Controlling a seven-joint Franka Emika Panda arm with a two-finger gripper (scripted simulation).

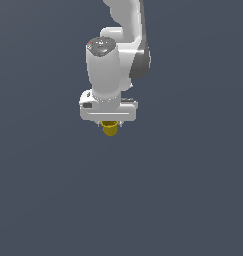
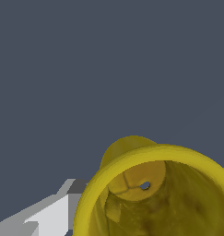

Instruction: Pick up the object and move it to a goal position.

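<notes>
The object is a small yellow cup (image 1: 110, 129) with a hollow top. In the exterior view it hangs just under the white gripper (image 1: 110, 125), with short finger stubs close on both sides of it. It is much narrower than the gripper's hand. In the wrist view the yellow cup (image 2: 155, 193) is very close and I look into its hollow inside. A grey-white finger (image 2: 49, 216) lies against its outer wall. The other finger is out of view. The gripper looks shut on the cup.
The white arm (image 1: 118, 55) rises above the gripper toward the top of the exterior view. The surroundings are a plain dark grey-blue ground with no other objects and no visible goal marker.
</notes>
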